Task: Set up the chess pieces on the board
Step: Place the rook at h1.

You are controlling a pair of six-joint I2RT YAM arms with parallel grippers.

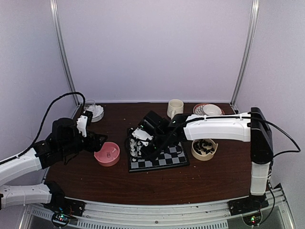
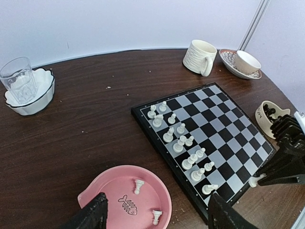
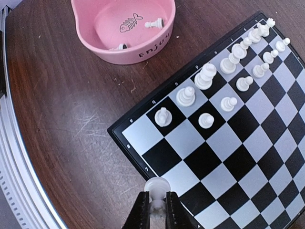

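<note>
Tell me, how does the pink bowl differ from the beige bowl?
The pink bowl shows a fish-skeleton drawing inside; the beige bowl's floor is hidden by its contents. The pink bowl holds two white pieces, the beige bowl a heap of black pieces. From above, the pink bowl sits left of the board, the beige bowl right. Both stand on the table beside it.

high rear overview, two close wrist views, all sharing the board (image 1: 167, 158)
</note>
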